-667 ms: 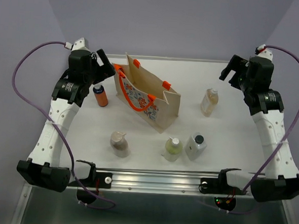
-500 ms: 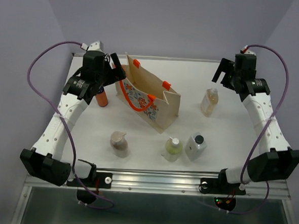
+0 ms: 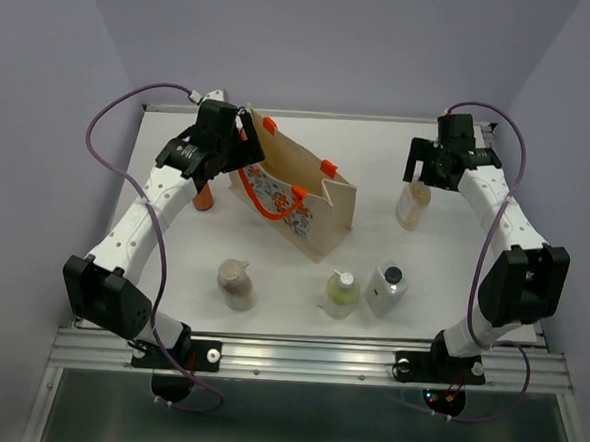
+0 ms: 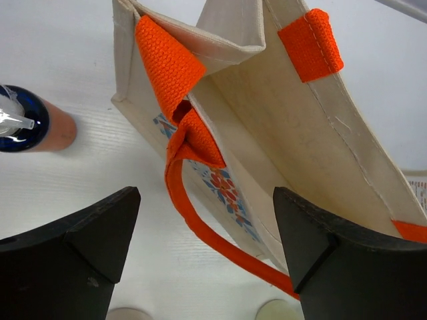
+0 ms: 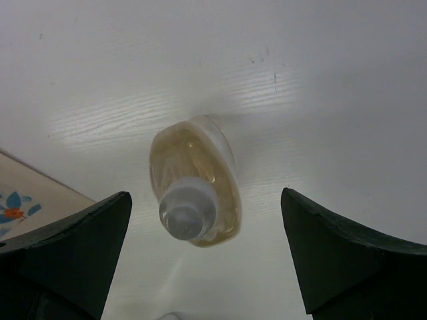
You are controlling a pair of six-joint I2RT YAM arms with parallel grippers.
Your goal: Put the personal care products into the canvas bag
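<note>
Because the left arm crosses over it in the overhead view, the orange bottle (image 3: 203, 197) shows there only as a sliver just left of the canvas bag (image 3: 311, 207). The left wrist view gives its dark blue cap, cut off by the frame's left edge.

The left end effector (image 4: 203, 227) hangs over the bag's left end with its jaws spread wide. Neither finger touches anything, and an orange handle (image 4: 170, 63) and the floral print lie below the gap. The bag stands open on the tabletop (image 3: 453, 261), towards the back left. Its floor cannot be seen from the wrist view. Two pale rounded shapes at that view's bottom edge are cut too short to identify.

The right end effector (image 5: 205, 220) is likewise wide open, with the amber bottle (image 5: 195, 180) standing upright directly under the gap and clear of both fingers. How far above the cap the fingers are cannot be told. A corner of the bag's print shows at the left edge of the right wrist view.

Nearer the arms' bases stand the tan-brown bottle (image 3: 236, 284), the pale green bottle (image 3: 342, 294) and the whitish bottle (image 3: 386, 289). The last two are just beside each other, and whether they touch is hard to make out. All five bottles are on the tabletop, outside the bag.
</note>
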